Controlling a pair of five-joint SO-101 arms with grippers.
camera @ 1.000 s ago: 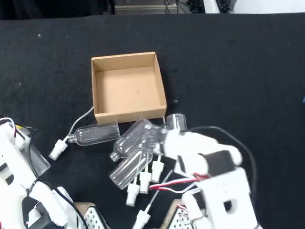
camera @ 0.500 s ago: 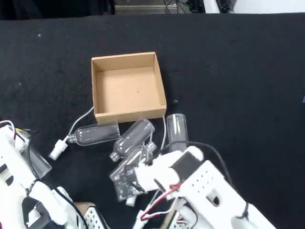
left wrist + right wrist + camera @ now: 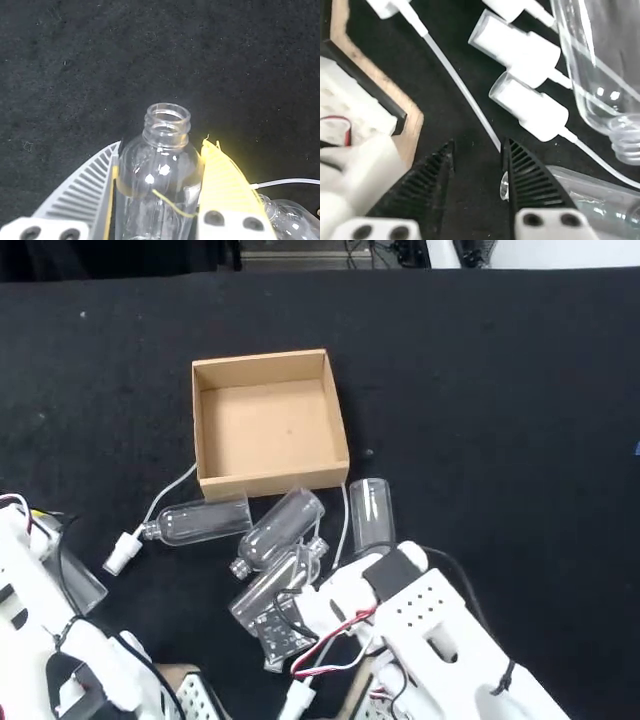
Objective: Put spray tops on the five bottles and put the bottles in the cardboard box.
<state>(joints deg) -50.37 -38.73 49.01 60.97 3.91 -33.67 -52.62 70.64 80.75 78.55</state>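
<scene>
The open cardboard box (image 3: 265, 420) stands mid-table. In front of it lie clear bottles: one (image 3: 197, 521) with a white spray top (image 3: 122, 554) loose beside it, and other capless ones (image 3: 283, 526), (image 3: 370, 509), (image 3: 262, 591). My left gripper (image 3: 160, 145) is shut on another capless bottle (image 3: 160, 160), seen at the front left (image 3: 78, 580). My right gripper (image 3: 477, 145) is open low over the mat, a thin spray tube (image 3: 460, 85) running between its tips. Loose white spray tops (image 3: 520, 47), (image 3: 530, 107) lie just beyond it, beside a bottle (image 3: 600, 65). From above, that gripper (image 3: 272, 626) sits among the tops.
Another loose spray top (image 3: 297, 700) lies at the front edge between the arm bases. A wooden base edge (image 3: 375, 80) borders the right gripper's side. Open black mat (image 3: 500, 390) stretches right of and behind the box.
The right arm swung from beside the box's front corner toward the front left and came down over the loose spray tops. The left arm kept still with its bottle.
</scene>
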